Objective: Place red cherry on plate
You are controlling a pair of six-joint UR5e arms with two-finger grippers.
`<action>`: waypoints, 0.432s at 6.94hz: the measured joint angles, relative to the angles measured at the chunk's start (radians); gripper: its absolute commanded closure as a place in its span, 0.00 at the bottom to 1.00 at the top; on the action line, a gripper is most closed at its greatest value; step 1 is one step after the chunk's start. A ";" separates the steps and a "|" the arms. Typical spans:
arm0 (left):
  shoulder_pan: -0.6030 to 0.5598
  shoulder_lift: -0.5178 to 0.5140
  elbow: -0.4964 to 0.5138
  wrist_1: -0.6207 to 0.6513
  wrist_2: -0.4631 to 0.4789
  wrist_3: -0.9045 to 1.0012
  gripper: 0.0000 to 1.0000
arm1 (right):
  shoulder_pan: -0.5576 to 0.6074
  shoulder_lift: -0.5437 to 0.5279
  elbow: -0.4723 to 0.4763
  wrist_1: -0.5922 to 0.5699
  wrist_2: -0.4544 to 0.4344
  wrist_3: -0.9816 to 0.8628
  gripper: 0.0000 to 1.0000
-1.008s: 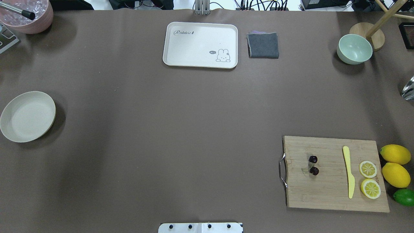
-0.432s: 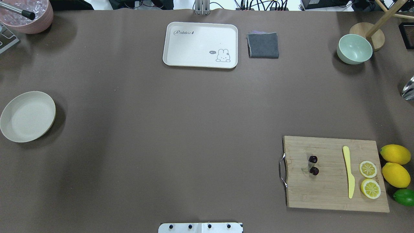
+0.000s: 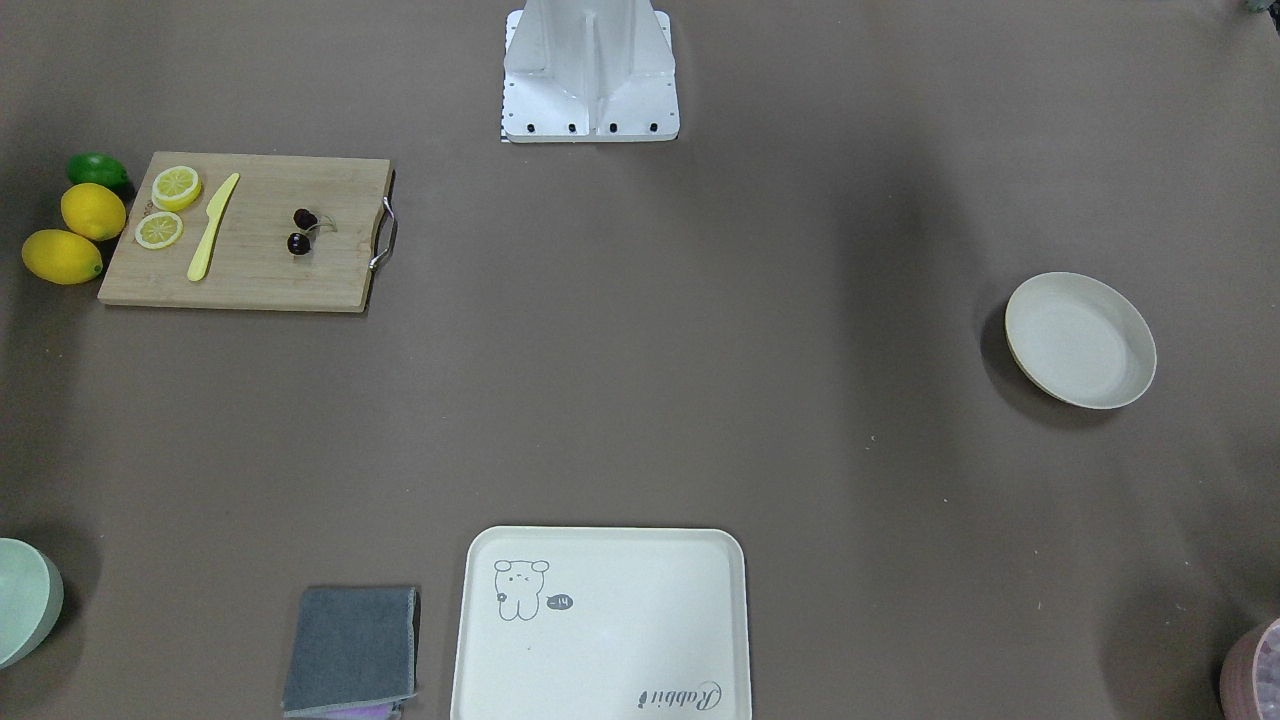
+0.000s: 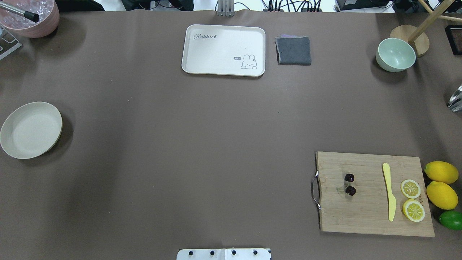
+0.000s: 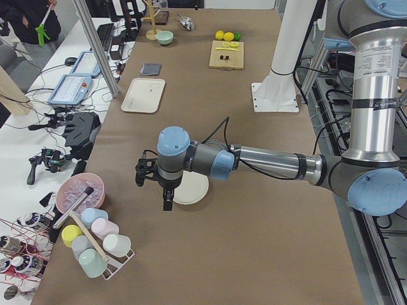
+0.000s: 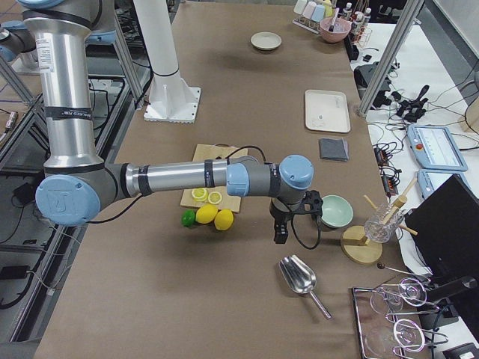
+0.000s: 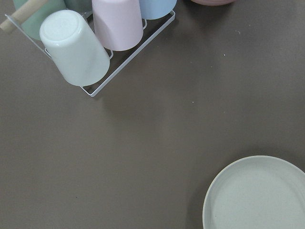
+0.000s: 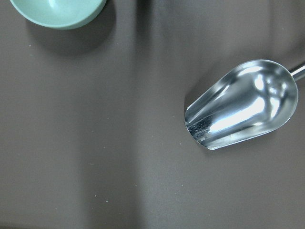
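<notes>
"At the claws first: apart or together?"

"Cannot tell for either. My left gripper (image 5: 166, 201) shows only in the left-end view. It points down over the table (image 5: 254, 254), near the plate (image 5: 196, 189). My right gripper (image 6: 281, 233) shows in the right-end view and at the top edge of the left-end view. It points down between the pale green bowl (image 6: 336, 211) and the metal scoop (image 6: 299, 277). The wrist cameras do not settle it."

"Wrist views, then?"

"Left wrist: plate at 5 o'clock, cut by the frame edge; a wire rack of tipped cups (image 7: 76, 47) at 11 o'clock. Right wrist: scoop at 2 o'clock, bowl at 11 o'clock, both resting on the brown cover."

"Location of the red cherry?"

"Overhead view: the red cherry (image 4: 350, 190) lies on the wooden cutting board (image 4: 361, 213), toward 9 o'clock from the board's middle, near its metal handle (image 4: 316, 190). The board sits at 4 o'clock on the table. At 3 o'clock from the cherry lies a yellow knife (image 4: 389, 191), then two lemon slices (image 4: 410, 188). Off the board's 3 o'clock edge are two lemons (image 4: 441, 172) and a lime (image 4: 451, 219)."

"And the plate?"

"At 9 o'clock on the table, well apart from the board. The cherry is not on it. The rabbit tray (image 4: 223, 50) is at 12 o'clock, with a folded grey cloth (image 4: 293, 50) just beside it at 3 o'clock."
</notes>
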 measured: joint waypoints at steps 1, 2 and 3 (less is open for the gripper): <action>0.000 -0.003 0.000 0.000 0.001 0.000 0.01 | 0.000 0.001 -0.001 0.000 0.000 0.000 0.00; 0.001 -0.005 -0.001 0.000 0.001 0.000 0.01 | 0.000 0.001 -0.003 0.000 0.000 0.000 0.00; 0.001 -0.006 -0.004 -0.005 0.000 -0.001 0.01 | 0.000 0.001 -0.003 0.000 0.002 0.000 0.00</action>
